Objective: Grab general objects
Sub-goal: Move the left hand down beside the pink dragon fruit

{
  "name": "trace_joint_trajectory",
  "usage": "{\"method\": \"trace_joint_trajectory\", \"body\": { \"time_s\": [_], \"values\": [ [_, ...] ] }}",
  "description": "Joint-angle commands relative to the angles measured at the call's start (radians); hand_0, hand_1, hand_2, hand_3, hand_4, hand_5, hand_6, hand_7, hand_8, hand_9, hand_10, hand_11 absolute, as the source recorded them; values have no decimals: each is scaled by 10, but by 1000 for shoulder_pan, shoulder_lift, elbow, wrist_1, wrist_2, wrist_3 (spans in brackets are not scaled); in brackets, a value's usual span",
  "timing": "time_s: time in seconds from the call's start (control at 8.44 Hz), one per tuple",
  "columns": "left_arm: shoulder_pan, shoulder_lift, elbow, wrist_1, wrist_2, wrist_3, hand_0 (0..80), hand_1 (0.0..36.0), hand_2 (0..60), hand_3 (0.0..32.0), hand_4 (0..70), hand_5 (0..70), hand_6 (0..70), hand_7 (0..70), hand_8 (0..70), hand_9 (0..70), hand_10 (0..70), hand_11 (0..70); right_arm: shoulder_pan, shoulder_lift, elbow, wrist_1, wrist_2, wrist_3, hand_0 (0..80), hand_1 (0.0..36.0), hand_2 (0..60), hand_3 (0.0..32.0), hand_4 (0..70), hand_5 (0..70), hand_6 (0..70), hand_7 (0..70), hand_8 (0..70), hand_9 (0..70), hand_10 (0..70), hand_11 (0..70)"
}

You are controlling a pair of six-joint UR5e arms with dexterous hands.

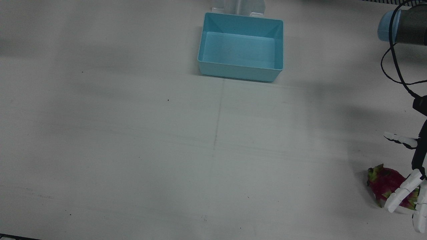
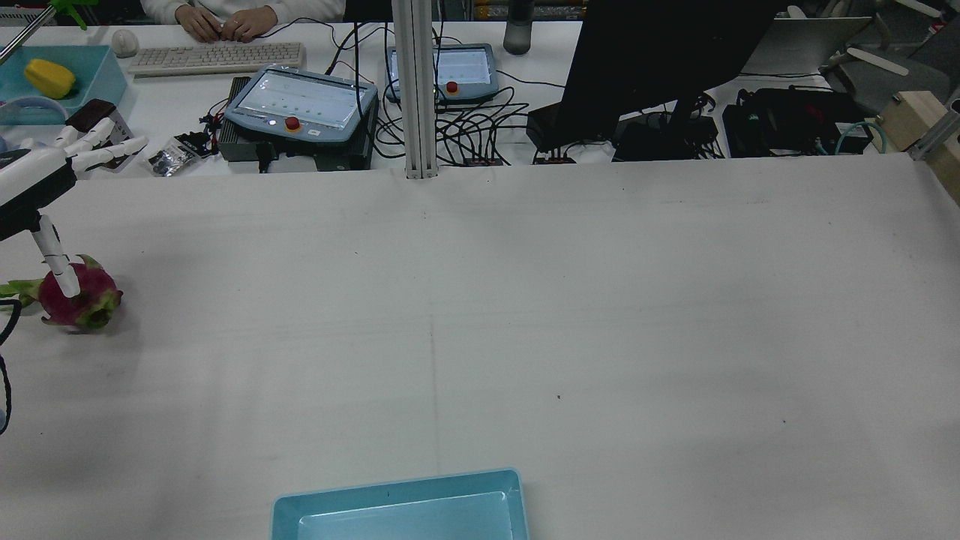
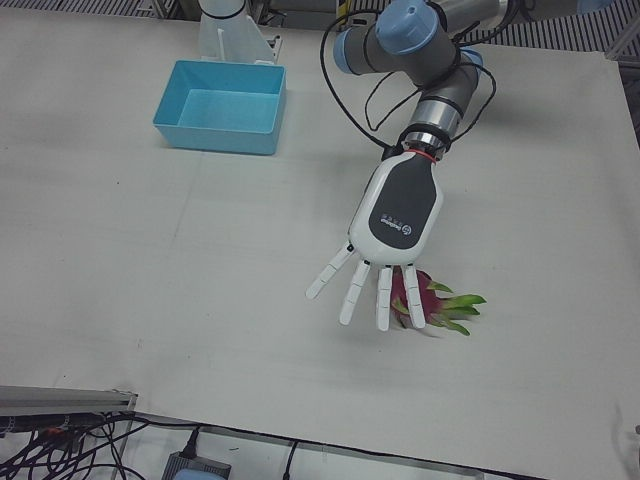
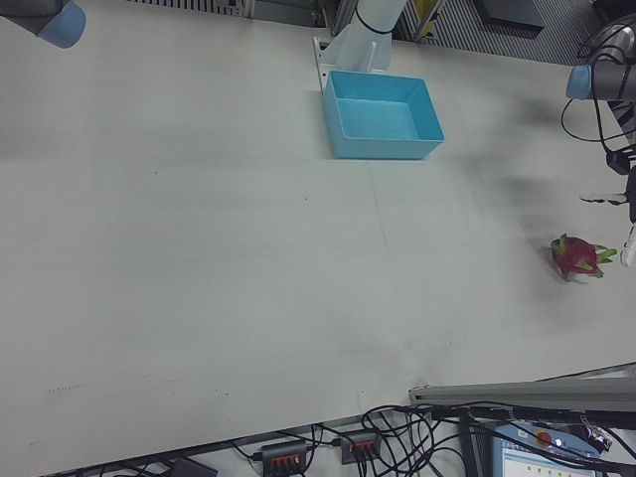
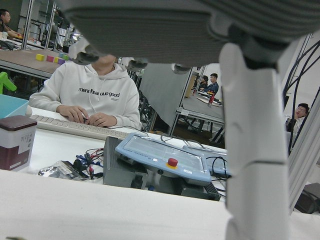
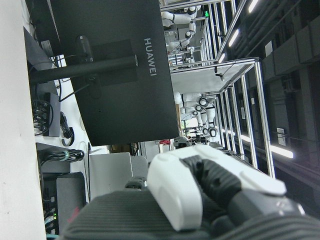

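A pink dragon fruit (image 1: 383,183) with green tips lies on the white table, on my left arm's side. It also shows in the rear view (image 2: 82,300), the left-front view (image 3: 436,300) and the right-front view (image 4: 576,256). My left hand (image 3: 395,225) hovers just above it, palm down and fingers spread, holding nothing. Its fingertips (image 1: 398,195) overlap the fruit, and the thumb (image 2: 56,255) hangs down in front of it. My right hand (image 6: 210,192) shows only in part in its own view, away from the fruit; its grip is unclear.
An empty light-blue bin (image 1: 238,71) stands at the table's robot-side edge, near the middle (image 3: 215,140). Beyond the far edge are teach pendants (image 2: 300,105), cables, a black monitor (image 2: 660,60) and a seated person (image 5: 95,95).
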Motion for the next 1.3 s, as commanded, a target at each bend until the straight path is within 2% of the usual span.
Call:
{"method": "trace_joint_trajectory", "body": {
  "time_s": [0.0,0.24,0.47,0.71,0.83,0.95,1.07,1.19],
  "values": [
    [48,91,33,-92,-8,41,554,197,0,304,0,0,0,0,0,0,0,15,0,0,0,0,-1,0,0,0,0,0,0,0,0,0,0,0,0,0],
    [49,148,36,-147,-40,78,543,182,0,320,0,0,0,0,0,0,0,0,-1,0,0,0,-1,0,0,0,0,0,0,0,0,0,0,0,0,0],
    [58,133,70,-184,-77,161,565,205,0,320,0,0,0,0,0,0,0,4,-1,0,-1,0,1,0,0,0,0,0,0,0,0,0,0,0,0,0],
    [63,125,84,-219,-78,161,568,208,0,320,0,0,0,0,0,0,0,5,-1,0,-1,0,1,0,0,0,0,0,0,0,0,0,0,0,0,0],
    [69,125,120,-245,-77,161,567,213,1,320,0,0,0,0,0,0,0,3,-1,0,0,0,1,0,0,0,0,0,0,0,0,0,0,0,0,0],
    [74,127,163,-280,-77,161,557,220,49,320,0,0,0,0,0,0,0,5,-1,0,0,0,1,0,0,0,0,0,0,0,0,0,0,0,0,0],
    [74,125,218,-326,-77,161,536,229,155,320,0,0,0,0,0,0,0,8,-1,0,-1,0,1,0,0,0,0,0,0,0,0,0,0,0,0,0],
    [74,125,245,-345,-77,161,508,244,319,320,0,0,0,0,0,0,0,9,-1,0,0,0,1,0,0,0,0,0,0,0,0,0,0,0,0,0]
  ]
}}
